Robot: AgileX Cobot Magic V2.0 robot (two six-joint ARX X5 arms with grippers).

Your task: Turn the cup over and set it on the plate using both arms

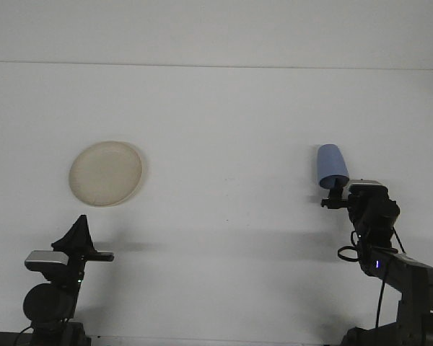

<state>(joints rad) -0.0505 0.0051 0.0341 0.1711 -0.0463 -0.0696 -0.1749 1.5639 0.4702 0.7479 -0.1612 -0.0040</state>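
A light blue cup (332, 166) rests on the white table at the right, its closed end pointing away from me and its wider rim toward me. My right gripper (336, 193) sits just in front of that rim, its tip almost touching the cup. A round cream plate (105, 173) lies on the table at the left. My left gripper (80, 229) hovers low at the near left, in front of the plate and well apart from it; its fingers come together in a point and hold nothing.
The white table (224, 144) stretches back to a pale wall. The right arm's dark links and cables (379, 249) rise from the lower right corner. The left arm's wrist and base (52, 288) fill the lower left corner.
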